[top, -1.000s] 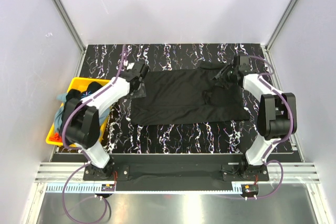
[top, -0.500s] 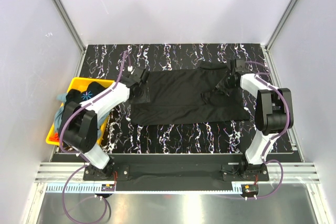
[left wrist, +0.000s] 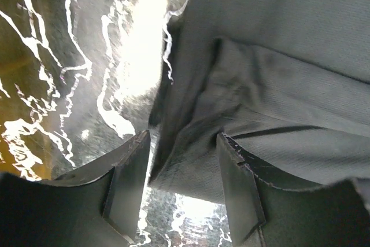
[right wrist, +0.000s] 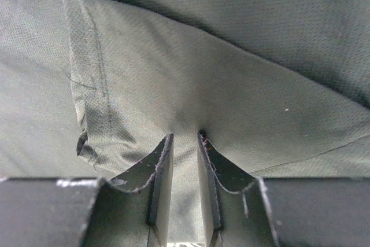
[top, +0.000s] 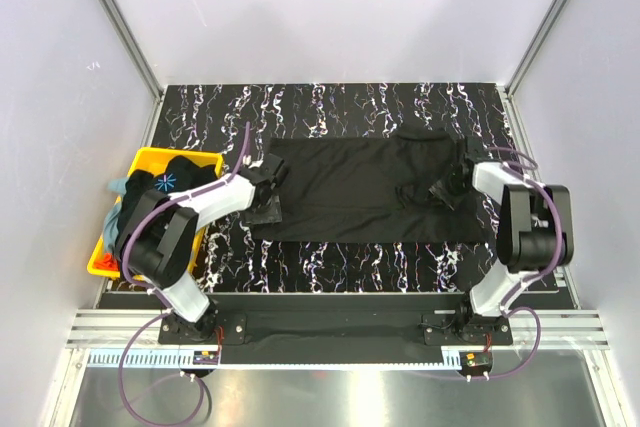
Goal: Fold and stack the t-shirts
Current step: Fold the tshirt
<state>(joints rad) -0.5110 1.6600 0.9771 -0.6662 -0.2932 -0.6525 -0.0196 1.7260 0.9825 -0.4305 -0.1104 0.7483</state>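
Observation:
A plain black t-shirt (top: pixel 350 187) lies spread on the marbled table. My left gripper (top: pixel 268 197) is at its left edge. In the left wrist view its jaws (left wrist: pixel 184 138) stand apart, with a rumpled corner of the shirt (left wrist: pixel 277 85) lying loose between them. My right gripper (top: pixel 442 190) is on the shirt's right part, by a folded-in sleeve. In the right wrist view the gripper (right wrist: pixel 185 138) is nearly closed and pinches a pucker of the black cloth (right wrist: pixel 219 67). More shirts are piled in the bin: one black with a pale-blue starburst (top: pixel 166 180), one grey-blue (top: pixel 114 190) and one orange-red (top: pixel 96 265).
A yellow plastic bin (top: pixel 150 157) stands at the table's left edge. White walls and metal posts close in the table (top: pixel 350 107) on three sides. The arm bases sit on the rail at the near edge.
Both grippers have moved toward the near edge, the left one close to the shirt's near-left corner. The shirt has shifted slightly nearer and lies flatter, with a straighter far edge.

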